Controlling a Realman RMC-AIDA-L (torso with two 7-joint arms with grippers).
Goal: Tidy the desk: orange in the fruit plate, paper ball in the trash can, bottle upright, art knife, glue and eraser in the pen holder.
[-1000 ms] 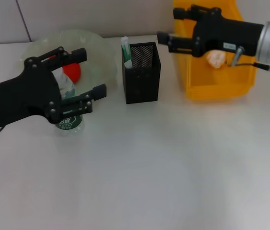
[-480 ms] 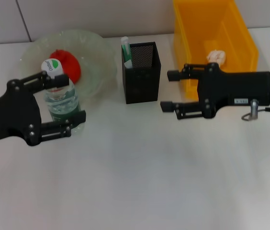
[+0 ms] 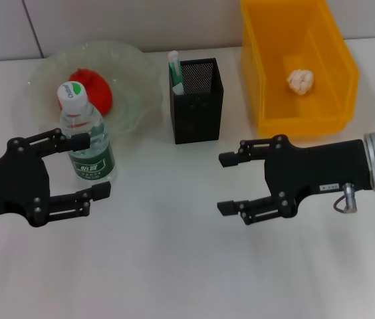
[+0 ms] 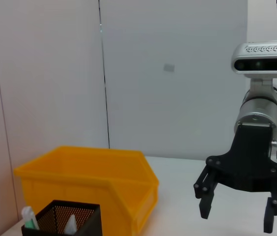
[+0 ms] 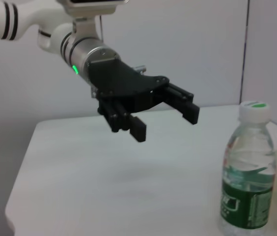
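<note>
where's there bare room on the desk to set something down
Bare: the near desk in front of both open grippers, left and right, and the gap between them. Crowded: the back row of plate, bottle, pen holder, yellow bin.

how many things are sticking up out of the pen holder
2 visible. In the left wrist view, a green-and-white tube stands at one corner of the pen holder, and a pale tip pokes up mid-holder. The mesh may hide shorter items.

1. Even, bright, diffuse light falls from above.
2. The white counter (image 3: 174, 266) shows only faint, soft shadows beneath both hands.
3. A mild sheen lies on the bottle (image 3: 84, 136).
4. All views look reasonably sharp.
</note>
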